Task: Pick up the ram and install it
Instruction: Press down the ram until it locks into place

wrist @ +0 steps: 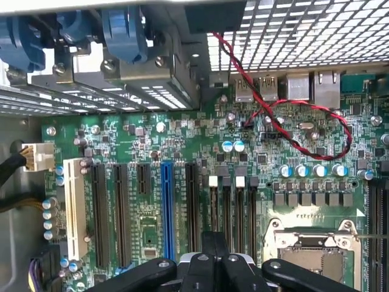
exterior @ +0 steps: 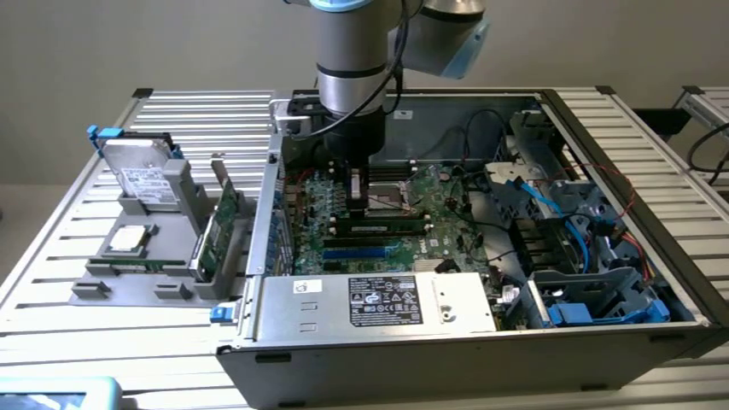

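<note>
A ram, a narrow green stick with dark chips, stands in a black slot on the motherboard inside the open computer case. My gripper hangs just behind that stick, over the board near the processor socket. In the wrist view the black fingers of my gripper are pressed together with nothing visible between them, above the black memory slots. Another thin green stick rests on edge in the grey holder outside the case.
The grey holder at the exterior view's left also carries a hard drive, a processor and an upright green card. Cables, blue drive bays and the power supply crowd the case. A red-black wire loops over the board.
</note>
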Action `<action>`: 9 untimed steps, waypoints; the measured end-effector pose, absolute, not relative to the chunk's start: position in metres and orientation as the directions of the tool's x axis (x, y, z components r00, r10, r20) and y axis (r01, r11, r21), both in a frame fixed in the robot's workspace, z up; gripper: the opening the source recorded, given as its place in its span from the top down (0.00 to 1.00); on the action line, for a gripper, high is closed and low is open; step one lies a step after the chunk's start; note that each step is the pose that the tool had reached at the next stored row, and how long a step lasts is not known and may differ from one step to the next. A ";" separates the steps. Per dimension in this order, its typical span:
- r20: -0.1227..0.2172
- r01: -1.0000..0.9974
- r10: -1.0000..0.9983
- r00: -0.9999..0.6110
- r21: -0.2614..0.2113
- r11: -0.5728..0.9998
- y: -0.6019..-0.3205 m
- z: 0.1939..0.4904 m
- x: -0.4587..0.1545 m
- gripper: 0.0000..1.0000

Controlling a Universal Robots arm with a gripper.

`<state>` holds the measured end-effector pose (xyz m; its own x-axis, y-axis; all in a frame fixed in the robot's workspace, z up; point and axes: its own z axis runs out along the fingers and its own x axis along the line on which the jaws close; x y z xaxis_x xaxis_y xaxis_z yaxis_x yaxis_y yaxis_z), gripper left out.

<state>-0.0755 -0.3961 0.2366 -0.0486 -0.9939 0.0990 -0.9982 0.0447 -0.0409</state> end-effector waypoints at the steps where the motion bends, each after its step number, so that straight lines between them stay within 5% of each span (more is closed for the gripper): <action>1: 0.099 -0.998 -0.994 -0.047 -0.041 0.043 -0.396 0.236 -0.077 0.89; 9: 0.099 -0.999 -0.995 -0.033 -0.037 0.029 -0.396 0.235 -0.077 0.89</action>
<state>-0.0773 -0.3962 0.2350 -0.0329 -0.9945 0.0993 -0.9989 0.0293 -0.0374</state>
